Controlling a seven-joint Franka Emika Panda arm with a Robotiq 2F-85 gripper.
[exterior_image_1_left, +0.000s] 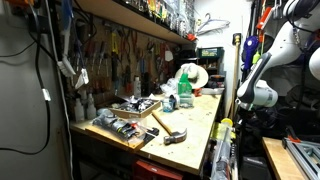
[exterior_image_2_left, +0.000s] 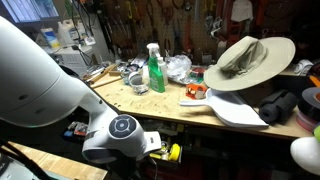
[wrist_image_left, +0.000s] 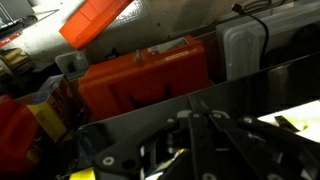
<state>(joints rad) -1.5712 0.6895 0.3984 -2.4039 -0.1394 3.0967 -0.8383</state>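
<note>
You are hovering the gripper (wrist_image_left: 205, 140) near an orange case (wrist_image_left: 145, 82), close to the bench (exterior_image_1_left: 196, 128). The gripper is closed, but I cannot tell its hold; no grasp seems begun.

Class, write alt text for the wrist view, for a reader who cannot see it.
The dark tool fills the lower frame, and its jaws are too blurred to read. Behind it stands an orange plastic case, with a clear plastic container beside it and a smaller orange case tilted above.

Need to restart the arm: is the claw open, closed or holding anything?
Claw: closed, but whether it holds anything cannot be told; the wrist view shows only dark parts of it.
</note>
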